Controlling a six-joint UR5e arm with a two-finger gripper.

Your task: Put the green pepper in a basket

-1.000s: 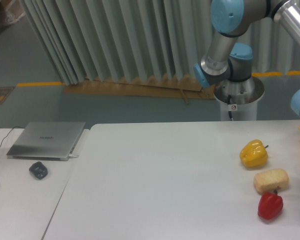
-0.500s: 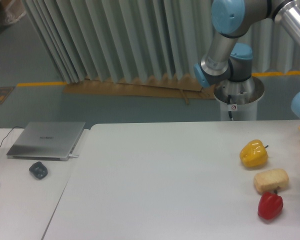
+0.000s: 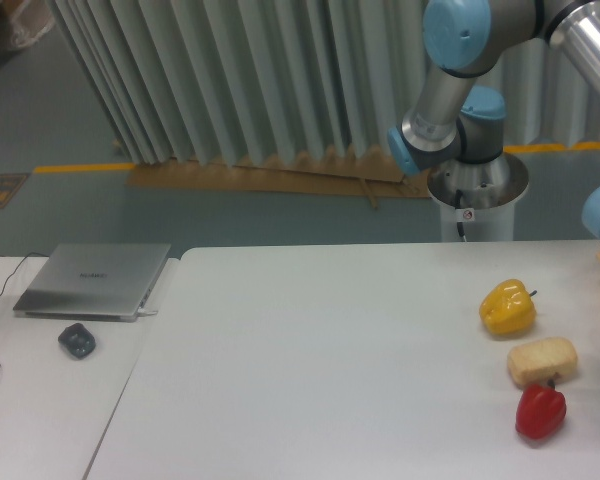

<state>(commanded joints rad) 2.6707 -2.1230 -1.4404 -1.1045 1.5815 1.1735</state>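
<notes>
The white worktop (image 3: 330, 360) filled most of the view, with the robot arm (image 3: 460, 90) rising behind its far right corner. The hand lay out of frame past the right edge, so whether it was spread or pressed together could not be told. A closed laptop (image 3: 93, 280) sat far to the left. On the right stood a yellow pepper (image 3: 507, 307), a beige block (image 3: 542, 362), possibly bread, and a red pepper (image 3: 540, 412) just beside it. A dark mouse (image 3: 77, 341) lay near the laptop. The green pepper was nowhere visible.
</notes>
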